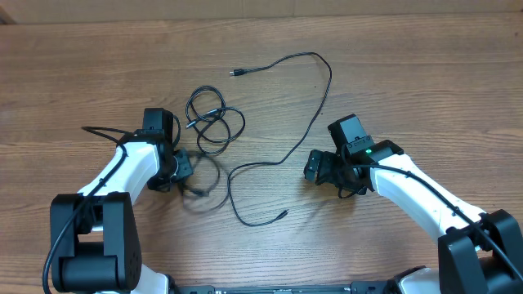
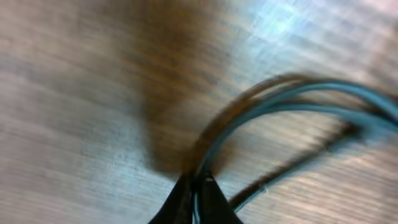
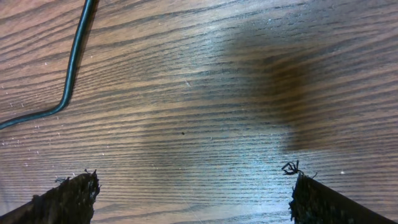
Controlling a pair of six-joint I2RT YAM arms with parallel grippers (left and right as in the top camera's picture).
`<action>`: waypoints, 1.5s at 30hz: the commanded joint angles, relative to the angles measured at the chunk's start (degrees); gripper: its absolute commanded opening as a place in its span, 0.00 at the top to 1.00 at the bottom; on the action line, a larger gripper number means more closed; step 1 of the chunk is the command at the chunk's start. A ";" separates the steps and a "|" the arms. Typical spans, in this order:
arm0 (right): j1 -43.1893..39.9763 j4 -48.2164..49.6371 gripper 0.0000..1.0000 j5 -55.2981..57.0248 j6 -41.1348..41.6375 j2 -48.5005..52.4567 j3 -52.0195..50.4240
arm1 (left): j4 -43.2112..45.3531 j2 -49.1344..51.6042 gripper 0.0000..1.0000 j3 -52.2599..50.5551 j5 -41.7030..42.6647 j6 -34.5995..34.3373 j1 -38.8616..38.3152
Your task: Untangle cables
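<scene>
A coiled bundle of thin black cables lies left of the table's middle. One long loose cable runs from a plug at the back, curves right, then down to a free end near the front. My left gripper sits just below the bundle. The blurred left wrist view shows this gripper shut on a cable strand that arcs away to the right. My right gripper stands to the right of the long cable. The right wrist view shows it wide open over bare wood, with the cable at upper left.
The wooden table carries only the cables. Both white arms reach in from the front corners, each with its own thicker black cable along it.
</scene>
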 commanded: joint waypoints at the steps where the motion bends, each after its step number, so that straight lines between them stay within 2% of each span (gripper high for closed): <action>1: -0.15 0.42 0.00 0.61 -0.26 0.13 -0.31 | 2.05 1.14 0.96 -1.14 1.31 -0.17 -0.15; 7: -0.15 0.42 0.00 0.61 -0.26 0.13 -0.31 | 0.26 1.11 0.96 4.90 4.04 -1.86 -0.15; 17: -0.15 0.44 0.00 0.61 -0.26 0.13 -0.31 | -11.04 1.11 0.94 20.57 4.37 -1.84 -0.17; 21: -0.15 0.46 0.00 0.61 -0.26 0.13 -0.31 | -16.50 1.11 0.53 24.59 5.29 -1.55 -0.15; 22: -0.15 0.48 0.00 0.61 -0.26 0.13 -0.31 | -17.51 1.11 0.37 25.07 5.31 -0.87 -0.11; 23: -0.15 0.48 0.00 0.61 -0.26 0.13 -0.31 | -18.64 1.11 0.25 25.53 5.27 -0.17 -0.11; 24: -0.15 0.46 0.00 0.61 -0.26 0.13 -0.31 | -19.63 1.11 0.16 25.77 5.25 0.44 -0.11; 25: -0.15 0.46 0.00 0.61 -0.26 0.13 -0.31 | -20.35 1.11 0.11 25.88 5.18 0.74 -0.11; 31: -0.15 0.44 0.00 0.59 -0.26 0.13 -0.31 | -24.11 1.11 0.07 27.28 4.90 0.79 0.50; 38: -0.15 0.39 0.00 0.59 -0.26 0.13 -0.31 | -31.04 0.83 0.00 38.66 4.92 0.83 1.11; 45: -0.15 0.66 0.00 0.31 -0.24 0.13 -0.31 | -34.62 1.05 0.00 42.27 6.01 0.79 1.07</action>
